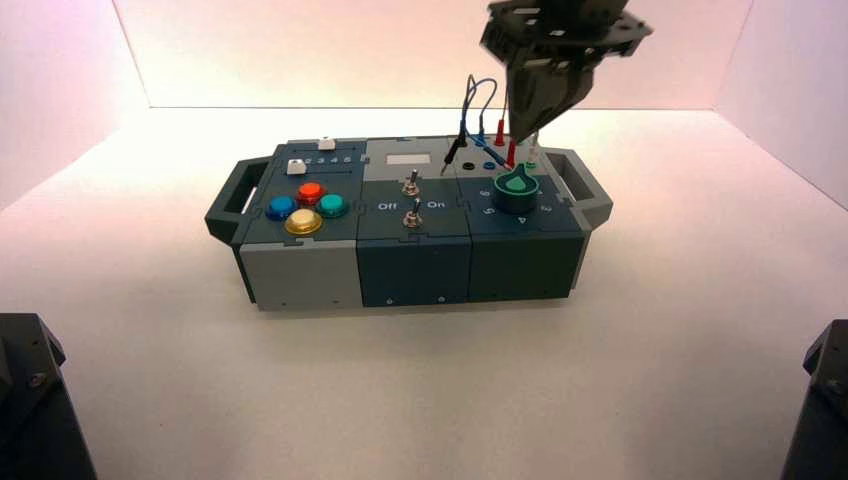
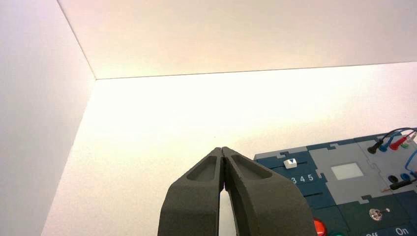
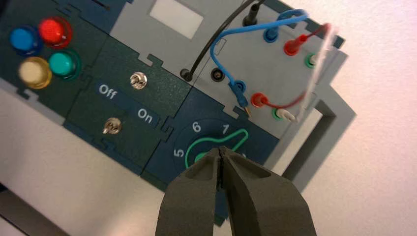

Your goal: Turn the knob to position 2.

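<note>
Bright, even light fills all three views, strongest where the white worktop (image 1: 420, 380) meets the back wall near the top of the high view, and the walls carry a faint pink tint toward the upper corners. The box (image 1: 410, 262) throws only a soft, short shadow along its front and right side in the high view, while in the right wrist view the push-buttons (image 3: 42, 51) at upper left glow with glare. The right gripper (image 1: 545, 95) is smeared by blur at the top of the high view, a white wire (image 3: 317, 73) at upper right of the right wrist view blurs too, and the left gripper (image 2: 223, 153) looks sharp at the bottom of its own view.
</note>
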